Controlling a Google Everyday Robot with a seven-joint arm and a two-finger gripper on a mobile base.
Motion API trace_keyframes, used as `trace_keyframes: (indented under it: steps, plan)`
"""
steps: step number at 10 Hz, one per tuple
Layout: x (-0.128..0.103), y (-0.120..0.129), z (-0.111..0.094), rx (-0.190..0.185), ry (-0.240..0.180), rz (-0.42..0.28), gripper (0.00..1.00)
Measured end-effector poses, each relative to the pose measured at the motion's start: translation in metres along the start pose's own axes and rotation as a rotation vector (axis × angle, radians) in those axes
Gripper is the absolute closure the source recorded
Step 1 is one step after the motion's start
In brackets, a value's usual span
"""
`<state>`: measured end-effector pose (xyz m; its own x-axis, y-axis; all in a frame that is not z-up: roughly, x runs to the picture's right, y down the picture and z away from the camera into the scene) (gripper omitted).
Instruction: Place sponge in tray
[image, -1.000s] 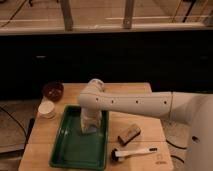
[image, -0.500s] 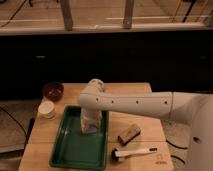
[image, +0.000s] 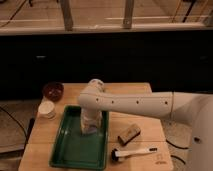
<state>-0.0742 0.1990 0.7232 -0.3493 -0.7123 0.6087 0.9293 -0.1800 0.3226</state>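
Note:
A green tray lies on the left half of the wooden table. My white arm reaches in from the right and bends down over the tray. My gripper hangs at the arm's end, low over the tray's upper right part. A brown sponge-like block lies on the table just right of the tray, apart from the gripper.
A dark red bowl and a white cup stand at the table's left rear. A white-handled brush lies near the front edge. A dark wall and windows are behind the table.

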Motion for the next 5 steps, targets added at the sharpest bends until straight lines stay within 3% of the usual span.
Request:
trace_keyframes:
  steps: [1, 5]
  plan:
    - [-0.0004, 0.0003, -0.0001, 0.0, -0.001, -0.004, 0.8]
    - [-0.0013, 0.0005, -0.0011, 0.0, -0.001, -0.018, 0.58]
